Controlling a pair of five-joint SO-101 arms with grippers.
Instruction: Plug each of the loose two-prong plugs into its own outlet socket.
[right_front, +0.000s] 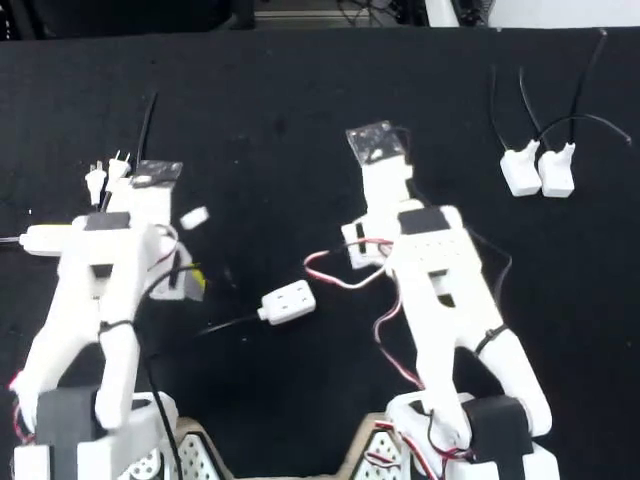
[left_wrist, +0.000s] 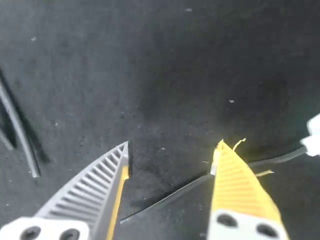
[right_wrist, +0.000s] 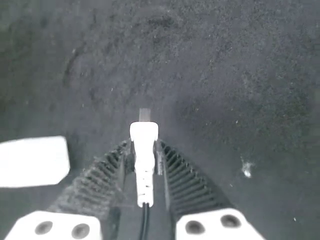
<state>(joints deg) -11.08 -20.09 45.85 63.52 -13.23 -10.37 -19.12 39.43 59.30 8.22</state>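
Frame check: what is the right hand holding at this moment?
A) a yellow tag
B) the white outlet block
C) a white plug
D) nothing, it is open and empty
C: in the right wrist view the right hand is closed on a white plug, which sits between its two fingers with the prong end pointing forward.

I see the socket block (right_front: 288, 302) on the table (right_front: 260, 110) between left arm (right_front: 100, 290) and right arm (right_front: 440, 280). Two loose plugs (right_front: 95, 182) sit beside the left arm, and two boxy plugs (right_front: 520, 172) well off right.
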